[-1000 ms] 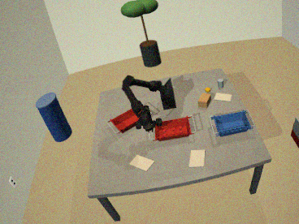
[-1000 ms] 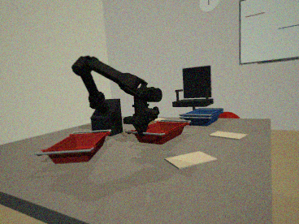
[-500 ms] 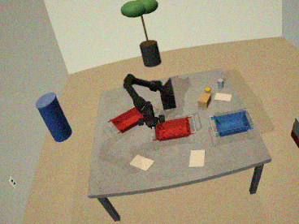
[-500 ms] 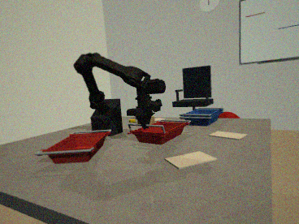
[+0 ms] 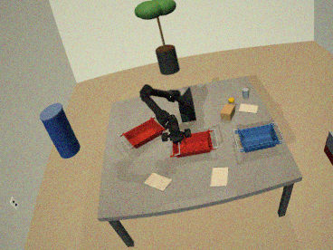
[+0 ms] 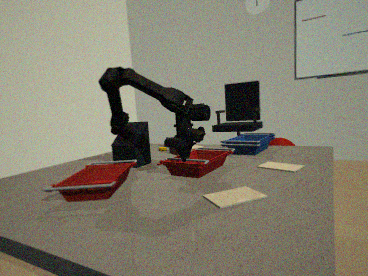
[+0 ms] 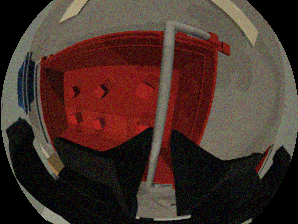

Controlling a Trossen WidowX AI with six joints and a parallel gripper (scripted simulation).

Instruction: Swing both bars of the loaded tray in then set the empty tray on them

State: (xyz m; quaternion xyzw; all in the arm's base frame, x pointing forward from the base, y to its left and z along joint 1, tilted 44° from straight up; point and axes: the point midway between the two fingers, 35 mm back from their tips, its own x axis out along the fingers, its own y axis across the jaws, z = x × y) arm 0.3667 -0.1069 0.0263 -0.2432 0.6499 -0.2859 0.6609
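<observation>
The loaded red tray [image 5: 202, 144] [image 6: 212, 162] [image 7: 100, 75] stands mid-table, with several small red blocks [image 7: 145, 91] on its floor. Its near bar [image 7: 162, 100] crosses over the tray just inside one end and passes between my fingertips. Its other bar [image 5: 216, 139] is swung out past the far end. My gripper [image 5: 177, 139] [image 6: 185, 158] [image 7: 162, 132] is slightly open at that near end, low by the rim, with the bar loose in the narrow gap. The empty red tray [image 5: 144, 132] [image 6: 95, 179] lies to the left in the top view, its bars out at its ends.
A blue tray [image 5: 258, 138] [image 6: 247, 142] [image 7: 24, 82] stands to the right of the loaded tray. Pale cards [image 5: 158, 181] [image 5: 219, 177] lie toward the front edge. A wooden block [image 5: 228, 111], a yellow item [image 5: 231, 100] and a grey cup [image 5: 245, 92] stand at the back right.
</observation>
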